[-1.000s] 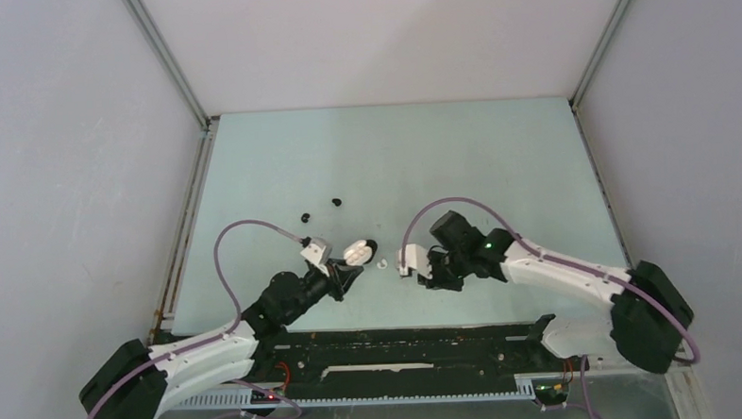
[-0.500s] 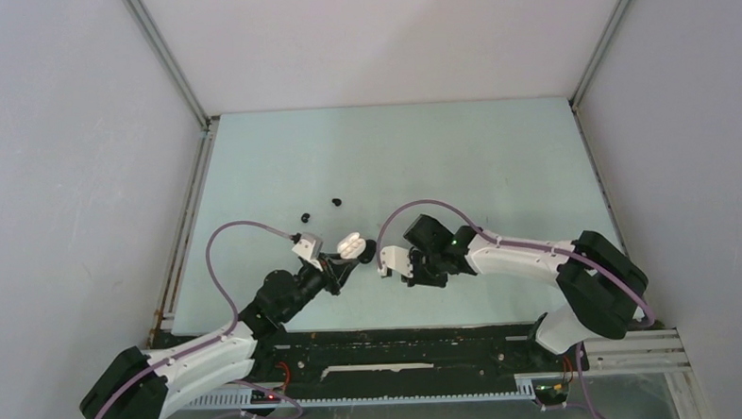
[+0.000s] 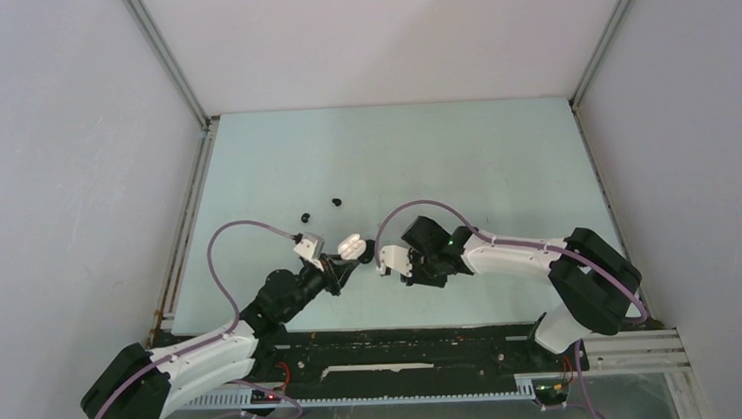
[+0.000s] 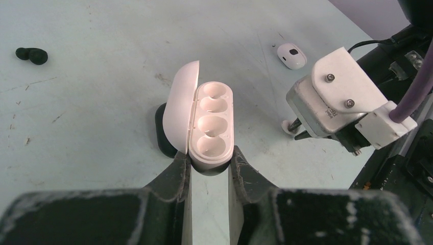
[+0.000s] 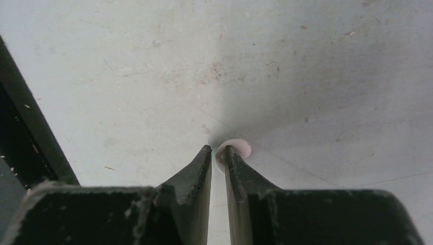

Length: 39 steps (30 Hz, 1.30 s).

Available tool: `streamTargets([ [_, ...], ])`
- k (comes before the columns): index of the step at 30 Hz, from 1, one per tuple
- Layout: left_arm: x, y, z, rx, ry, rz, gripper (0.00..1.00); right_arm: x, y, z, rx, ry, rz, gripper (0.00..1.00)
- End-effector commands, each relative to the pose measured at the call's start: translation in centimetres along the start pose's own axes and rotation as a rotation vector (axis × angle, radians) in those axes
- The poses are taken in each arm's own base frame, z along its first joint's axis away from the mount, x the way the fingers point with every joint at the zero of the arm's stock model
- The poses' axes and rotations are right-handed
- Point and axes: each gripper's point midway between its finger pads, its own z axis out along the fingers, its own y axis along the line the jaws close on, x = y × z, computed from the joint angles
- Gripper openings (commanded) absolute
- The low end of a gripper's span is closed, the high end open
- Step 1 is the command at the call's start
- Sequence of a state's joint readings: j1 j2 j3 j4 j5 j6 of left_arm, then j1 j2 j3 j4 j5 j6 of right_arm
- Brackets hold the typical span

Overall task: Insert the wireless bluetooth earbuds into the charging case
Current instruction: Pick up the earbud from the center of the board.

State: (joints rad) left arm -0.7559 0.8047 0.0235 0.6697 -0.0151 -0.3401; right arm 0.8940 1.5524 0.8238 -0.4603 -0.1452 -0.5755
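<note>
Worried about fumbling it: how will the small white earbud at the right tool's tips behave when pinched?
The white earbud looks rounded and smooth, so it may squirt out of the right tool. Tiny, probably light; a nudge could roll it.

Item count, by kind
Black earbuds (image 3: 304,215): two. White earbuds (image 4: 291,55): two. White charging case (image 4: 210,127): one. Black case (image 4: 163,140): one, partly hidden.

The charging case (image 4: 210,127) is smooth white plastic with a soft gloss, and so is the white earbud (image 4: 291,55). The table (image 4: 92,112) is matt pale green, scratched and speckled with dirt. The left gripper (image 4: 209,153) is matt black with worn whitish edges; the block (image 4: 334,97) nearby looks like white plastic with bright metal screws.
</note>
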Motion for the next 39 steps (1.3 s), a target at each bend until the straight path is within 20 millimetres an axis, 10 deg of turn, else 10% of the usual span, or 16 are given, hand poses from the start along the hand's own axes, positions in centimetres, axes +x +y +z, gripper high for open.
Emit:
streamTargets([
  [1,-1.9,-0.5,0.5,0.018,-0.053,-0.004,0.0,-1.3,-2.8,-0.6,0.111,-0.027,0.03,0.2],
  [25,-1.3,-1.6,0.8,0.08,-0.013,0.015,0.0,-1.7,-5.7,-4.4,0.267,-0.073,0.044,0.0],
  [34,-0.1,-7.0,0.5,0.406,0.032,0.105,0.0,-6.9,2.5,-14.0,-0.09,-0.372,-0.126,0.0],
  [39,1.4,-10.4,0.1,0.546,0.081,0.173,0.0,-8.5,4.5,-16.0,-0.201,-0.392,-0.124,0.0],
])
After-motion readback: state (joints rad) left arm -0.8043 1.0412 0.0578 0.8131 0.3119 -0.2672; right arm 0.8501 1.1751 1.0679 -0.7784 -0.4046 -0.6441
